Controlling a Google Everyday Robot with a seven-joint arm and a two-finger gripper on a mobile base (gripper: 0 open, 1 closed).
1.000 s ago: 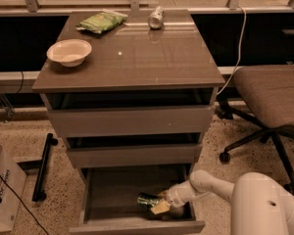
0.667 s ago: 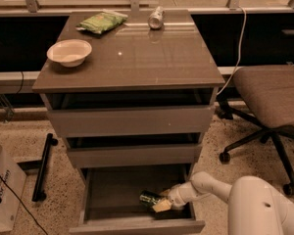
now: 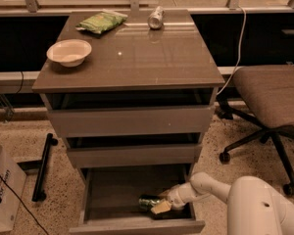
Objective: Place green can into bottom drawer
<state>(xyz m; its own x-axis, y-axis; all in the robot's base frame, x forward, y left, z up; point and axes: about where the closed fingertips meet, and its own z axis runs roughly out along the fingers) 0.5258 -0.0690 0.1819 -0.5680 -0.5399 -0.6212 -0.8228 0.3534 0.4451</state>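
The bottom drawer point(image 3: 137, 226) of the grey-brown cabinet is pulled open and shows its grey interior. The green can point(image 3: 149, 201) lies on its side on the drawer floor, towards the front right. My gripper point(image 3: 161, 206) reaches into the drawer from the right and is at the can's right end, touching or almost touching it. My white arm point(image 3: 206, 186) runs over the drawer's right side.
The two upper drawers point(image 3: 132, 121) stand slightly ajar. On the cabinet top are a white bowl point(image 3: 69, 52), a flat green snack bag point(image 3: 102, 21) and a silver-grey can point(image 3: 156, 17). An office chair point(image 3: 269, 97) stands to the right, a cardboard box point(image 3: 2, 190) at the left.
The gripper and the green can have stayed almost in place inside the drawer. My white arm body has shifted slightly to the left.
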